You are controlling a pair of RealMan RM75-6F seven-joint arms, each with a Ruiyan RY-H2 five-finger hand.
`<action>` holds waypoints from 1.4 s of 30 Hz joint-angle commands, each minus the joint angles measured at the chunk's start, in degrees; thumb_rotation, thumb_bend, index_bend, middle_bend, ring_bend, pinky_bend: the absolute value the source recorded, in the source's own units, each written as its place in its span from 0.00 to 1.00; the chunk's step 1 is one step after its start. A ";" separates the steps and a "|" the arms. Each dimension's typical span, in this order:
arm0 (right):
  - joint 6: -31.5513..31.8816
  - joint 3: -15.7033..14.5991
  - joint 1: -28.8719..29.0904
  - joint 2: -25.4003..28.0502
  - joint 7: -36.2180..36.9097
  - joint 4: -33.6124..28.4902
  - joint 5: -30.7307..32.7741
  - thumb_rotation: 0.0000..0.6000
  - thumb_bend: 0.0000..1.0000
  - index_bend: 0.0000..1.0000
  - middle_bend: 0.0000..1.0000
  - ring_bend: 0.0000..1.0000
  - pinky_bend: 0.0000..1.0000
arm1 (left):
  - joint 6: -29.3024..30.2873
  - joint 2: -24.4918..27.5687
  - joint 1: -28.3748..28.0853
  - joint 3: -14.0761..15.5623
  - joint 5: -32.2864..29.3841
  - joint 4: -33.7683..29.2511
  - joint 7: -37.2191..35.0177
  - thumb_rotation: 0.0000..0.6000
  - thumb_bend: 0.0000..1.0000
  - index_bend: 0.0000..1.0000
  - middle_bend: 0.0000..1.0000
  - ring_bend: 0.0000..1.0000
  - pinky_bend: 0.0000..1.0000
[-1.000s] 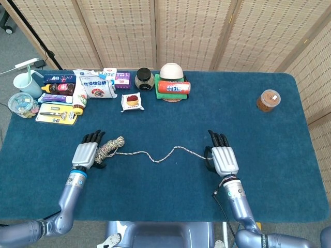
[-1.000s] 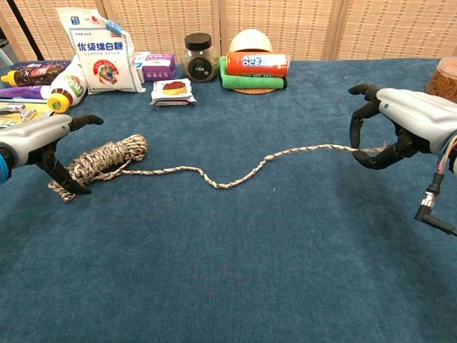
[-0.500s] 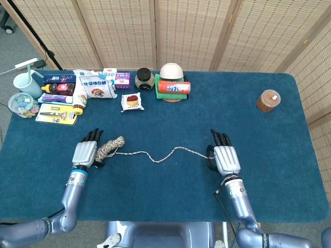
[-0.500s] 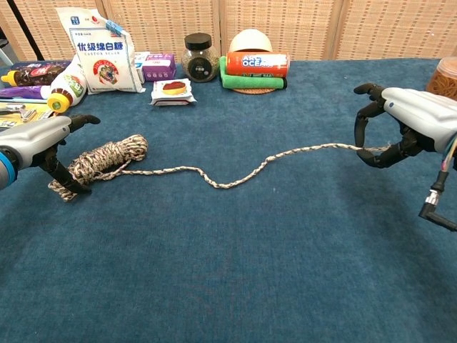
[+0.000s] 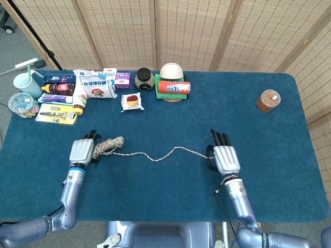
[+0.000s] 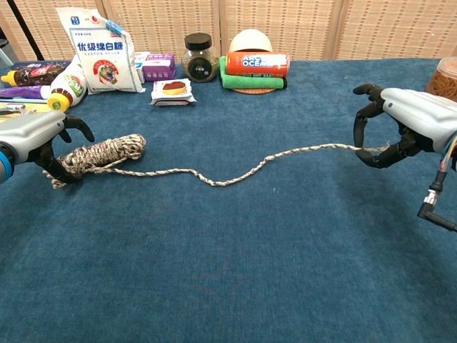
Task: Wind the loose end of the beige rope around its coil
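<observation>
The beige rope's coil lies on the blue table at the left, also seen as the coil in the head view. My left hand curls over the coil's outer end and is still closing around it; the same left hand shows from above. A loose wavy strand runs rightward across the cloth. Its far tip passes between the thumb and fingers of my right hand, which pinches it just above the table. From above, the right hand hides the tip.
A row of goods stands along the back: a sugar bag, a dark jar, an orange can on a green cloth, a wrapped cake. A brown lidded cup sits at the far right. Bottles crowd the back left.
My left hand began closing around the coil and drew it a little to the left, so the strand lies straighter. The right hand stayed almost where it was.
</observation>
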 commanded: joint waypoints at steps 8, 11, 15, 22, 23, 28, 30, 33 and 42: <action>0.32 -0.02 -0.11 0.10 -0.13 -0.34 -0.25 1.00 0.46 0.61 0.00 0.00 0.00 | -0.51 -0.80 -0.12 0.23 0.65 1.15 0.18 1.00 0.29 0.52 0.35 0.41 0.57; 0.31 -0.01 -0.13 0.13 -0.08 -0.41 -0.23 1.00 0.46 0.61 0.00 0.00 0.00 | -0.72 -1.07 -0.21 0.23 0.74 1.74 0.24 1.00 0.34 0.54 0.37 0.45 0.61; 0.25 -0.04 -0.19 0.21 -0.01 -0.42 -0.20 1.00 0.46 0.61 0.00 0.00 0.00 | -1.12 -1.61 -0.46 0.47 2.00 3.10 -0.48 1.00 0.41 0.60 0.42 0.50 0.67; 0.24 -0.11 -0.27 0.32 0.33 -0.40 -0.47 1.00 0.46 0.61 0.00 0.00 0.00 | -0.82 -2.20 -0.54 0.92 6.24 5.37 -4.03 1.00 0.55 0.75 0.52 0.60 0.75; 0.23 -0.13 -0.29 0.35 0.37 -0.45 -0.51 1.00 0.46 0.61 0.00 0.00 0.00 | -0.71 -2.17 -0.52 0.96 6.72 5.50 -4.45 1.00 0.55 0.75 0.53 0.60 0.75; 0.60 -0.57 -0.51 1.15 0.57 -1.95 -1.80 1.00 0.46 0.62 0.00 0.00 0.00 | 1.01 -1.38 -0.75 0.68 12.04 6.16 -9.48 1.00 0.55 0.75 0.53 0.60 0.75; 0.88 -0.71 -0.62 1.75 0.56 -3.28 -2.46 1.00 0.46 0.62 0.00 0.00 0.00 | 1.40 -0.97 -1.10 0.42 13.82 6.34 -11.12 1.00 0.55 0.75 0.53 0.60 0.75; 0.92 -0.65 -0.62 2.97 0.63 -5.81 -3.19 1.00 0.46 0.63 0.00 0.00 0.00 | 1.97 -0.38 -1.92 -0.04 15.93 6.30 -11.65 1.00 0.55 0.75 0.53 0.60 0.75; 0.32 1.97 0.95 8.83 -1.66 -18.36 -3.43 1.00 0.47 0.65 0.00 0.00 0.00 | 0.01 0.57 -7.08 -2.86 17.83 3.99 -6.00 1.00 0.55 0.75 0.53 0.60 0.75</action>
